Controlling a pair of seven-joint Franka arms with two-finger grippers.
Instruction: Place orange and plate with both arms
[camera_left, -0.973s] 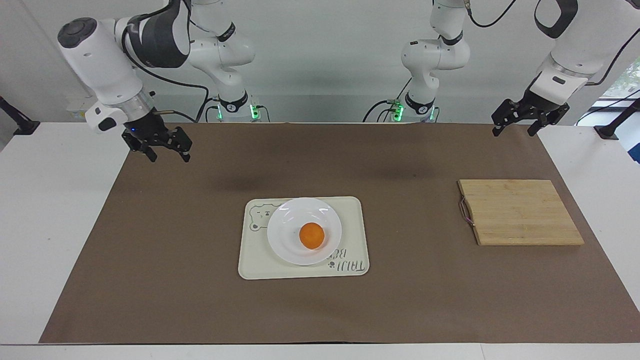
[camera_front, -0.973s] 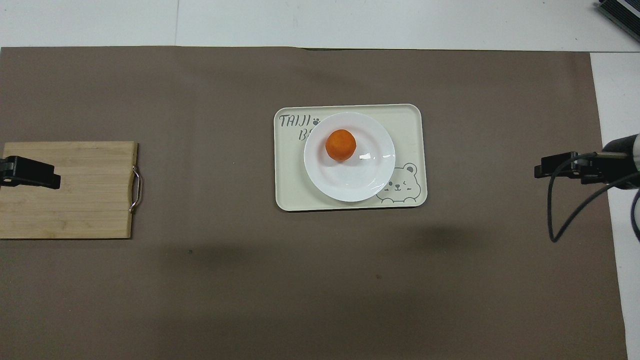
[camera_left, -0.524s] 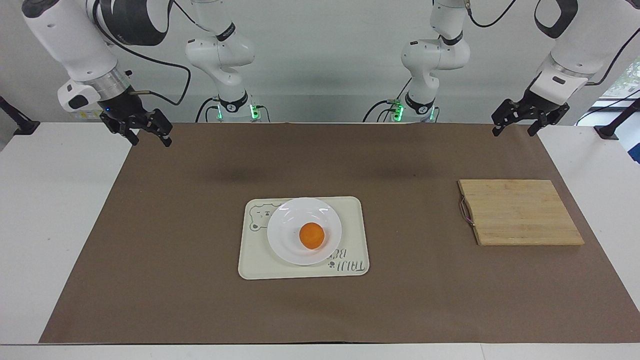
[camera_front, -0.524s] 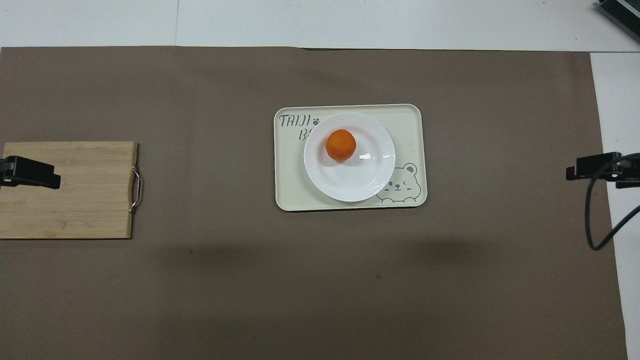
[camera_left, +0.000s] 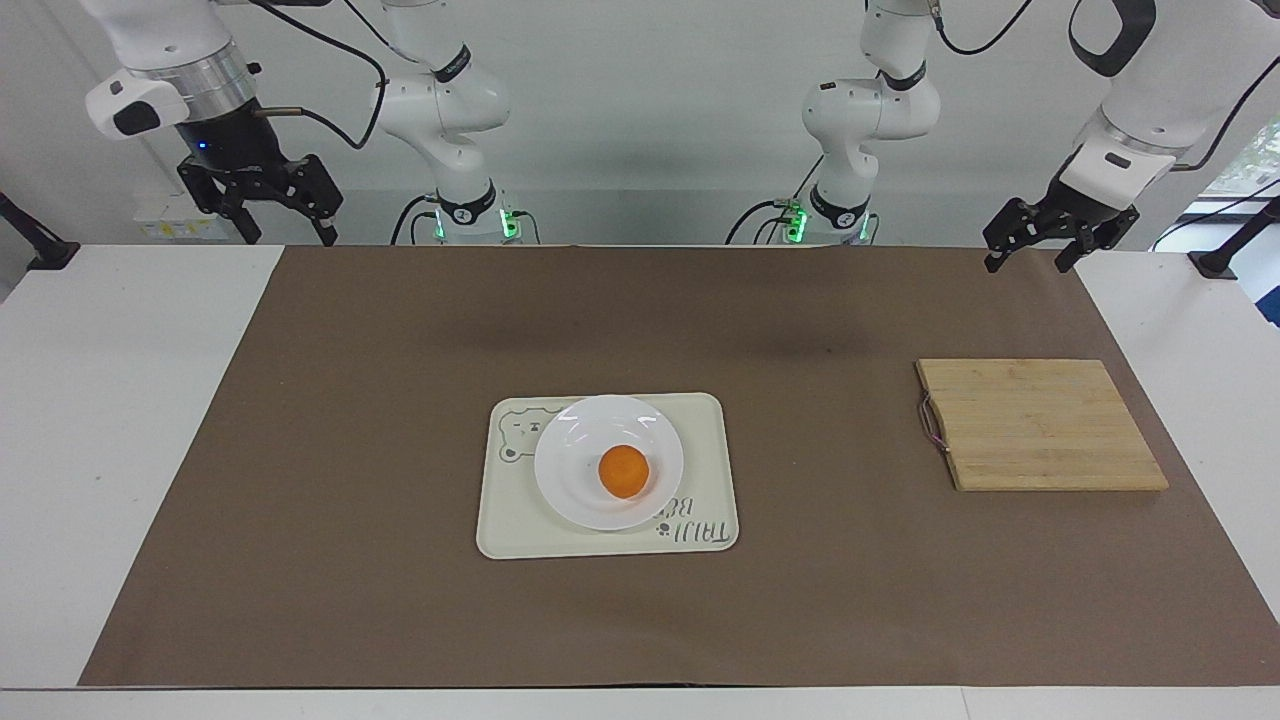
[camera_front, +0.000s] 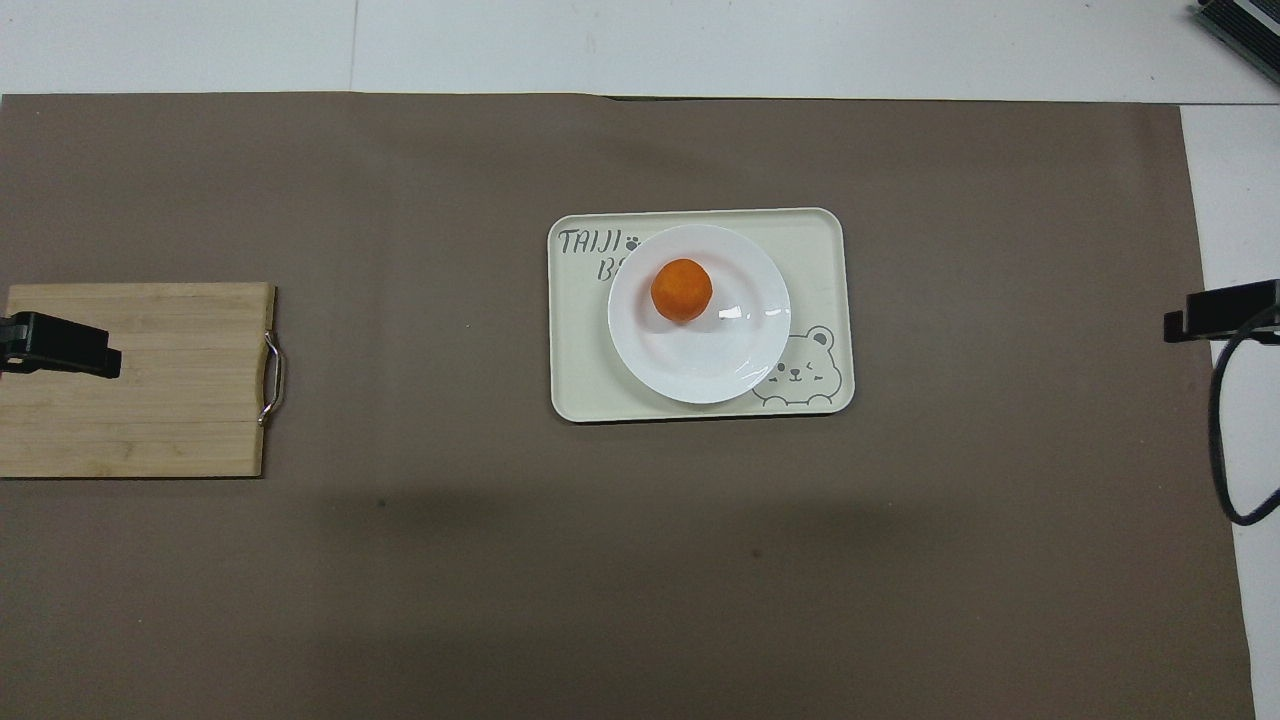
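The orange (camera_left: 623, 471) sat in the plate (camera_left: 566, 492), a little off its centre toward the side farther from the robots, and the plate sat on the tray (camera_left: 497, 532) at mid-table, covering part of the tray's lettering and leaving the bear drawing showing. You had both arms up and away from it. The right gripper (camera_left: 288, 236) hung high over the edge of the mat (camera_left: 300, 520) at the right arm's end, fingers spread and holding nothing. The left gripper (camera_left: 1026, 264) hung over the board at the left arm's end, above the half that lay farther from the robots, also spread and holding nothing. By the look of it, the placing was done: fruit in dish, dish on tray, neither claw touching either. What was left for you seemed only to park the arms, which called for no contact with the table at all. Should you have had to go back in, the plate's raised rim was the one grip on offer, and the orange could have rolled in the shallow dish if the plate were tipped. Room was generous: bare mat lay all round the tray, the board lay well apart toward the left arm's end, and nothing stood between either gripper and the tray. The mat's edges and the white table (camera_left: 120, 420) at both ends lay well away from the tray.
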